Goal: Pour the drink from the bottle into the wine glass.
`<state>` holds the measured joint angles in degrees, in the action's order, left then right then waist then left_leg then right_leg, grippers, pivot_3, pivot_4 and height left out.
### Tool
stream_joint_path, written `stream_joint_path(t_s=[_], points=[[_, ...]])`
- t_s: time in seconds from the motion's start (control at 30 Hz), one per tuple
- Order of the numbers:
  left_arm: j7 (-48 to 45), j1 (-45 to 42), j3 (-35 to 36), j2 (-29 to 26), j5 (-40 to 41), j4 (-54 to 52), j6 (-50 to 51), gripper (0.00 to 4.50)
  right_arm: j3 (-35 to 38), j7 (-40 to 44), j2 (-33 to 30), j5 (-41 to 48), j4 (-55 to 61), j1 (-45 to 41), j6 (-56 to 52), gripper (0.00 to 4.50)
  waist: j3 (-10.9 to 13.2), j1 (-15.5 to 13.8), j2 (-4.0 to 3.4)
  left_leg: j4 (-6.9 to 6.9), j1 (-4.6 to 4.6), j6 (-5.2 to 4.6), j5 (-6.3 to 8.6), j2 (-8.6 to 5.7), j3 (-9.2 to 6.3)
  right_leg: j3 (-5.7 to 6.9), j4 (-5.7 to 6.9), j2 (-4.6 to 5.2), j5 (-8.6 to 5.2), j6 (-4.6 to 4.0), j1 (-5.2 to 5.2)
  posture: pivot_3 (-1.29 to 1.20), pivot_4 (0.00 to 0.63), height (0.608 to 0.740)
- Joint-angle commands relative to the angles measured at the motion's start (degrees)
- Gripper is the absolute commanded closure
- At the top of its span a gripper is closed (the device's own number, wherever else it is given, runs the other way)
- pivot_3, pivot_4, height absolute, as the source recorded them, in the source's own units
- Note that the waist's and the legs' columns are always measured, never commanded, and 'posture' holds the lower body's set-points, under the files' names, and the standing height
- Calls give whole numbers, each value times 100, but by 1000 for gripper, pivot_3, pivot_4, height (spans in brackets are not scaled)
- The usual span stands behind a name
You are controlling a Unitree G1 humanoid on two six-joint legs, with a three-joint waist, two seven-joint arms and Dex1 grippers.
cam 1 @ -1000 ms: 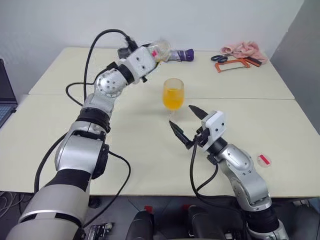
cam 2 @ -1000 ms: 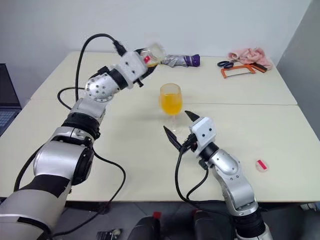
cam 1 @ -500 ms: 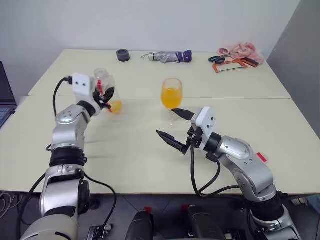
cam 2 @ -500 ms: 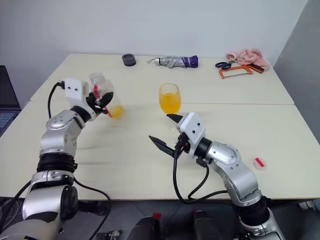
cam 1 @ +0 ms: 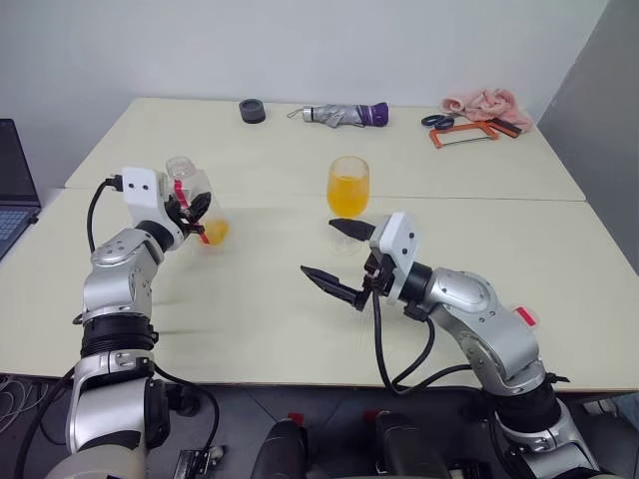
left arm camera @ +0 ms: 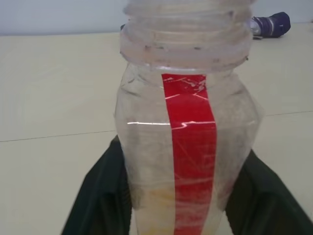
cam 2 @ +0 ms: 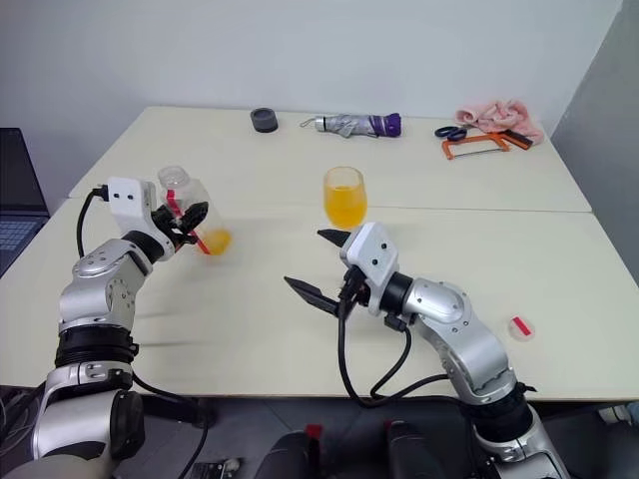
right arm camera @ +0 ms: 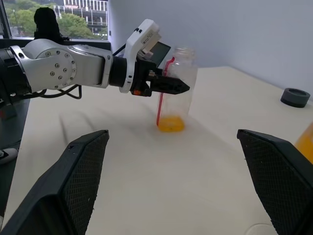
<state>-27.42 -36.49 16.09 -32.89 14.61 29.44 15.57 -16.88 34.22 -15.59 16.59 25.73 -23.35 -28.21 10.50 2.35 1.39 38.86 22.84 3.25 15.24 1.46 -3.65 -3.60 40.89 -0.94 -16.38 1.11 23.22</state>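
The wine glass [cam 1: 347, 190] stands mid-table, roughly half full of the orange drink; its stem is hidden behind my right gripper. The bottle [cam 1: 190, 195] stands upright and uncapped on the table at the left, with a little drink [cam 1: 215, 232] left in its bottom. My left gripper [cam 1: 197, 212] points level and is starting to open around the bottle; in the left wrist view its fingers [left arm camera: 100, 196] hug both sides of the bottle [left arm camera: 146, 122] with no gap showing. In front of the glass, my right gripper [cam 1: 334, 251] is wide open and holds nothing.
At the back of the table lie a folded umbrella [cam 1: 339, 115], a black round thing [cam 1: 253, 111], a pink cloth [cam 1: 484, 100], scissors and an orange frame [cam 1: 464, 130]. A small red item [cam 1: 525, 317] lies at the right. A laptop [cam 1: 15, 190] sits far left.
My left arm swung left and down from above the glass, turning the tilted bottle upright and bringing it to the table. My right gripper shifted slightly left, still open.
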Motion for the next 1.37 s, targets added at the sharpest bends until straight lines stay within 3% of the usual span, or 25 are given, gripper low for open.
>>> stream_joint_path(t_s=[0.03, 0.13, 0.43, 0.63, 0.87, 1.07, 1.37], points=[[-34, 51, 38, -121, -59, -43, -216, 844, 33, 47, -24, 37, 96, -81, 9, 0, 0, 0, 0, 0, 0, 0, 0, 0, 0, 0, 0, 0, 0, 0, 0, 0, 150, 740], [-83, 232, 18, -72, -60, -204, -290, 46, 75, 37, -11, 109, 124, -38, -43, 0, 0, 0, 0, -1, 1, 0, 0, 0, -1, 1, -1, 0, 0, 0, 1, 0, 150, 740], [79, 857, 34, 103, -49, -891, -401, 46, 125, 173, -126, 54, 8, 446, 377, 0, -2, -17, 3, -3, 2, 0, 0, 5, -1, -2, -4, 3, 0, 0, 0, 0, 150, 740], [256, 1743, 215, 246, 229, -2091, 43, 46, 218, -85, -46, 2, -113, 1031, 628, 0, -2, -27, 3, -9, -1, 0, 1, 12, 2, -7, -6, 3, -1, 0, 2, 0, 150, 740], [1053, 2880, 479, 760, 314, -3685, 403, 46, 948, -546, -36, -161, -518, 1751, 1239, 0, -2, -48, 4, -9, -2, 1, 1, 14, 5, -13, -9, 8, -2, 2, 1, 0, 150, 740], [1307, 3522, 384, 1314, 381, -4533, 432, 46, 1536, -1296, 303, -538, -1407, 1781, 2135, 0, -3, -49, 5, -10, -7, 0, 1, 9, 19, -26, -12, 4, -4, 7, -2, 0, 150, 740], [1305, 3714, 367, 1402, 333, -4759, 299, 46, 1641, -1500, 547, -696, -2128, 1500, 2700, 0, -3, -43, 4, -17, -20, 0, 1, 7, 41, -41, -13, -10, -7, 11, -1, 0, 150, 740]])
